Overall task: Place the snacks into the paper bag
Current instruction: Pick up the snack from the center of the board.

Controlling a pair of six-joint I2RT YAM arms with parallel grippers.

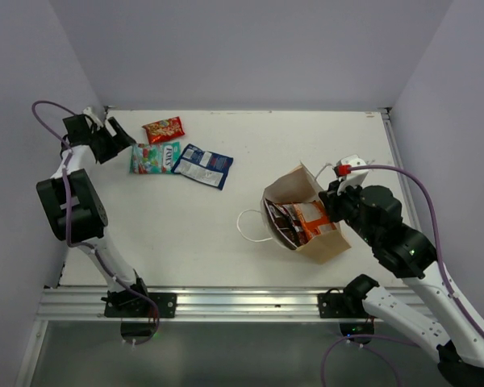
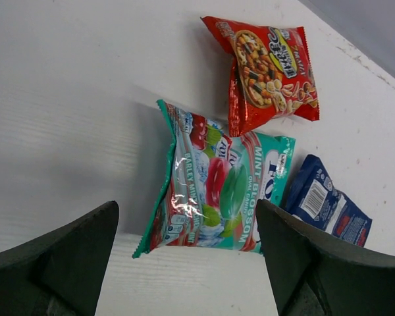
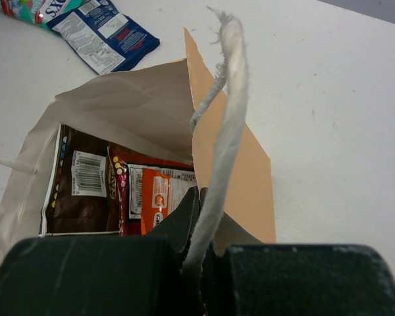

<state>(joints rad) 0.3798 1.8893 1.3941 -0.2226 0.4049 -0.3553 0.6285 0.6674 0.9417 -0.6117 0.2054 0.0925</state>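
Note:
The tan paper bag [image 1: 294, 184] stands open at the right of the table, also in the right wrist view [image 3: 131, 105]. Inside it are a dark brown packet [image 3: 82, 191] and an orange packet [image 3: 155, 197]. My right gripper [image 1: 332, 197] [image 3: 204, 217] is shut on the bag's rim beside its white cord handle [image 3: 227, 99]. A red packet [image 1: 163, 129] [image 2: 270, 66], a teal-green packet [image 1: 153, 158] [image 2: 217, 191] and a blue-white packet [image 1: 203, 165] [image 2: 326, 201] lie at the far left. My left gripper [image 1: 121, 137] [image 2: 187, 263] is open, just short of the teal packet's near edge.
The bag's other white handle [image 1: 246, 226] loops out onto the table at its left. Grey walls close in the left, back and right sides. A metal rail [image 1: 226, 302] runs along the near edge.

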